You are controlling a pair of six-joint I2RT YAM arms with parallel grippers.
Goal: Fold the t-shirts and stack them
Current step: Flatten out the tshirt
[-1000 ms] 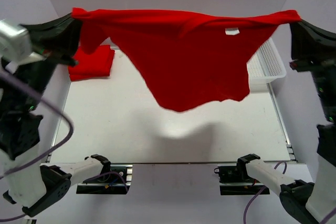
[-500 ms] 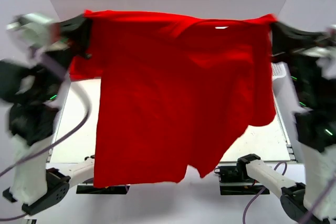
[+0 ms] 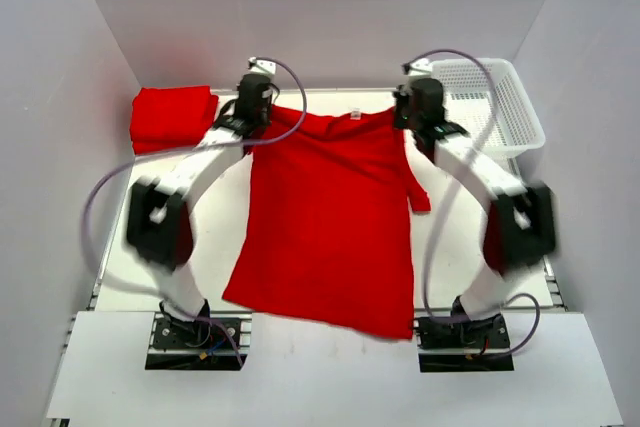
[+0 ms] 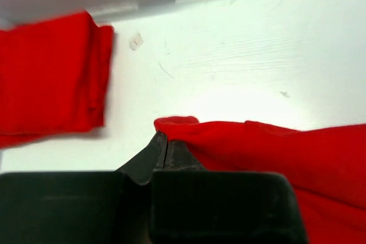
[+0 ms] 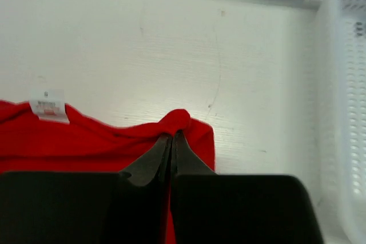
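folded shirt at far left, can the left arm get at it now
Likely within reach, but not free: the left gripper is shut on a shoulder of the spread shirt. The folded shirt lies just beside it.

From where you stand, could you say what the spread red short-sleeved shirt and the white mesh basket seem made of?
The spread red short-sleeved shirt looks like soft matte cloth: it lies limp and wrinkled. The white mesh basket is probably rigid plastic: a regular lattice keeping its shape.
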